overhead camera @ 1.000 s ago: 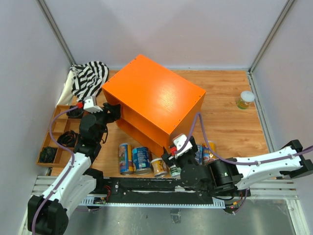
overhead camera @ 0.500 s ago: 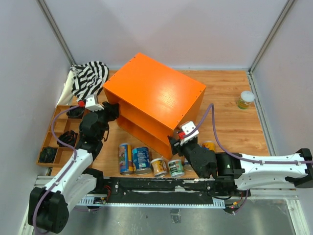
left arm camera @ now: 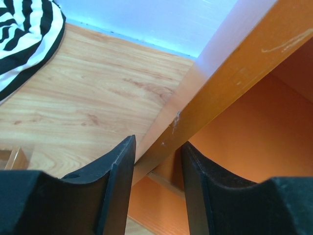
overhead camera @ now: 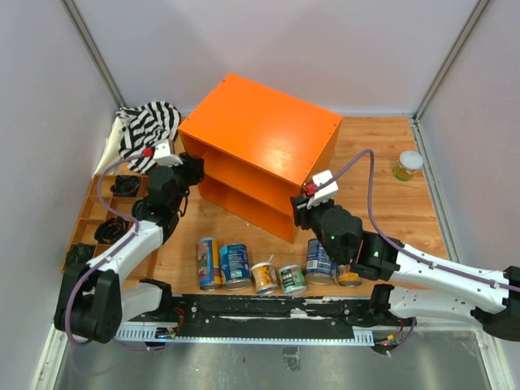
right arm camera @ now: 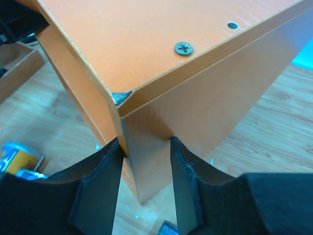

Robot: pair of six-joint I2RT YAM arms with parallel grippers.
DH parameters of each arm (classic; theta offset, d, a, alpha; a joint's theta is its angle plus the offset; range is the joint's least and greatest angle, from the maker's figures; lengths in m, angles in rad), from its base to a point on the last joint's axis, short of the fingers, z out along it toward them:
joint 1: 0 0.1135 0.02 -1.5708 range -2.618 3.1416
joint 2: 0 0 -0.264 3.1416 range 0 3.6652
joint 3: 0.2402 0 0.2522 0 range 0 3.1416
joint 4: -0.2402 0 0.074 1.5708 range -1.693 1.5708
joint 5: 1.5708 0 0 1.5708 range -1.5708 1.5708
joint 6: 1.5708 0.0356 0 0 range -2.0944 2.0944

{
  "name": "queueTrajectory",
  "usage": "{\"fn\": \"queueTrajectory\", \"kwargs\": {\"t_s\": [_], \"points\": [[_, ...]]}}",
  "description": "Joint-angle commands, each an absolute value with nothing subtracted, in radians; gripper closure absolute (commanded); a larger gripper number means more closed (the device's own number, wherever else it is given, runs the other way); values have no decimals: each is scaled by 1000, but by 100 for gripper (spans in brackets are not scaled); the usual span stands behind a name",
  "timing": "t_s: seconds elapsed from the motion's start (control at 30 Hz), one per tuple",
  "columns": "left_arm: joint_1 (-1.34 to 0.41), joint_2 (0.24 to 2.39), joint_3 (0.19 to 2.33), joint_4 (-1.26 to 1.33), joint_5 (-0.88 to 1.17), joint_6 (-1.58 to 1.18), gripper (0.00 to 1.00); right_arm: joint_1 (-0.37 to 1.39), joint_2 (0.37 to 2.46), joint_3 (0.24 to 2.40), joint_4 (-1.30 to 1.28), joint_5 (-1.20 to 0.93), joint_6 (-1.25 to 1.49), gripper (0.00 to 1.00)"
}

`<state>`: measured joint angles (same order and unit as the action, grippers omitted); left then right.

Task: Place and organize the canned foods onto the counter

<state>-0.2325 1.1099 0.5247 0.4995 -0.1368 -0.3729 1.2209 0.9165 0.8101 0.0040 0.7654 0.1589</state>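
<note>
The orange counter (overhead camera: pixel 268 150) stands mid-table with its open shelf face towards the near left. My left gripper (overhead camera: pixel 193 171) is shut on its left side wall; the wall's edge (left arm camera: pixel 220 83) runs between my fingers (left arm camera: pixel 117 176). My right gripper (overhead camera: pixel 305 205) is shut on the counter's near right corner panel (right arm camera: pixel 161 122), with the pads (right arm camera: pixel 185 181) against both sides. Several cans lie in a row near the front edge: a tall yellow-and-blue one (overhead camera: pixel 209 262), a wide blue one (overhead camera: pixel 235 265), a small yellow one (overhead camera: pixel 263 276), a green one (overhead camera: pixel 292 279), another blue one (overhead camera: pixel 319 260).
A white-topped can (overhead camera: pixel 408 165) stands alone at the far right. A striped cloth (overhead camera: pixel 148 128) lies at the back left. A brown compartment tray (overhead camera: pixel 91 213) holds dark items at the left wall. Grey walls enclose the table. A metal rail (overhead camera: pixel 268 313) runs along the near edge.
The counter has been pushed back and turned, with both grippers holding it. My right arm moved away from the near edge, and the cans under it now show.
</note>
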Motion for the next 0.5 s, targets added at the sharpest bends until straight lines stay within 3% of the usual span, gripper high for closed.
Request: {"fn": "queueTrajectory", "kwargs": {"t_s": [0.0, 0.47], "points": [[-243, 1209, 627, 590, -51, -341, 55, 1099, 965, 815, 56, 661, 153, 60], [-282, 1385, 733, 664, 16, -361, 61, 712, 1077, 860, 99, 380, 212, 60]]}}
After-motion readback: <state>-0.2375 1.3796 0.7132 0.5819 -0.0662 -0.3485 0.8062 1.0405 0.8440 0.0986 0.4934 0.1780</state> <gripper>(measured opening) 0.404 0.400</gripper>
